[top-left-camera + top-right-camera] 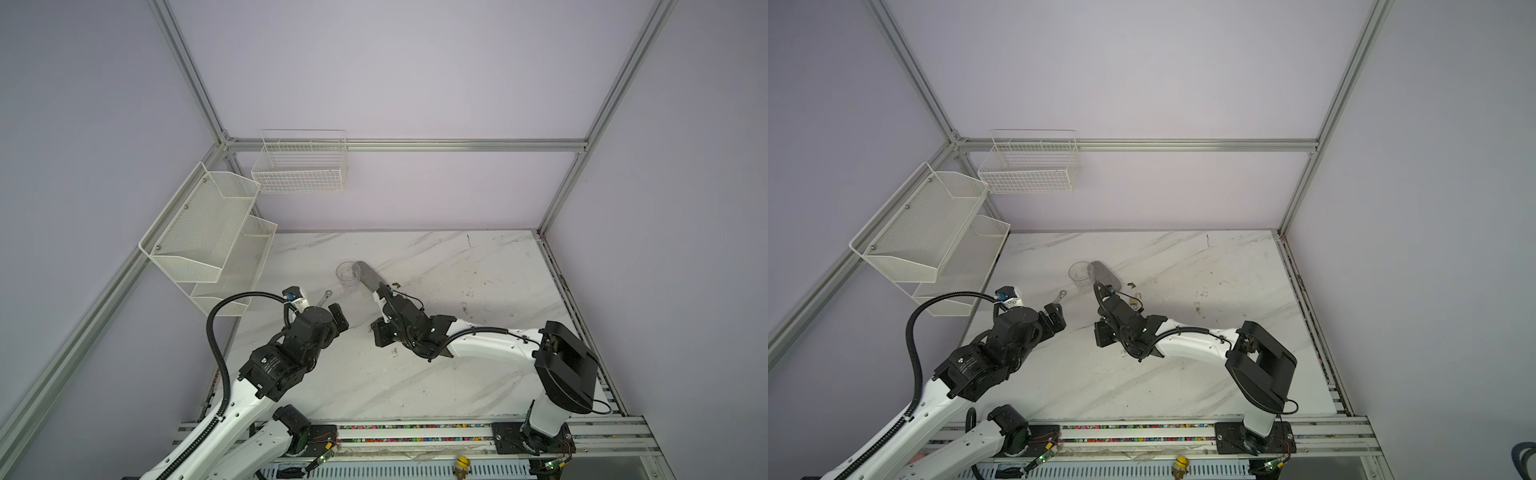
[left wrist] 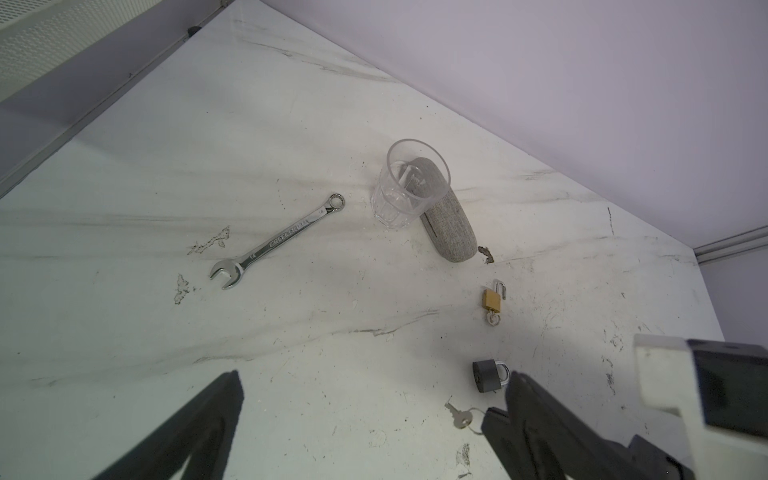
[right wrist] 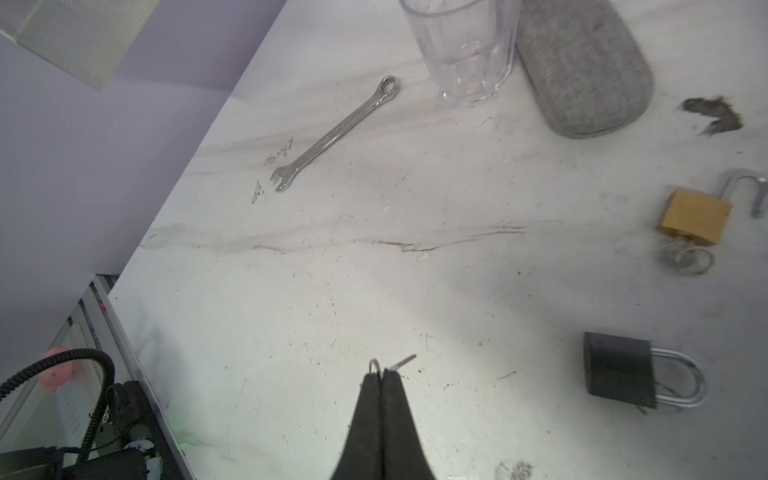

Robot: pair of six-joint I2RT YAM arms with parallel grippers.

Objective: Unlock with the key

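My right gripper [image 3: 383,374] is shut on the key [image 3: 405,360]. The blade and part of the key ring stick out past its tips well above the table. In the left wrist view the same key [image 2: 458,415] hangs from a black fingertip. The black padlock [image 3: 619,370] lies flat beside it with its shackle shut, also seen in the left wrist view [image 2: 486,376]. A brass padlock [image 3: 694,216] lies further off with its shackle open and a key in it. My left gripper [image 2: 374,376] hovers open and empty, left of the right gripper [image 1: 379,332] in a top view.
A silver wrench [image 2: 276,241], a clear glass [image 2: 409,191] and a grey fabric case [image 2: 449,224] lie beyond the padlocks. White mesh shelves [image 1: 208,237] and a wire basket [image 1: 301,166] hang on the left and back walls. The table is marble-patterned [image 1: 478,374].
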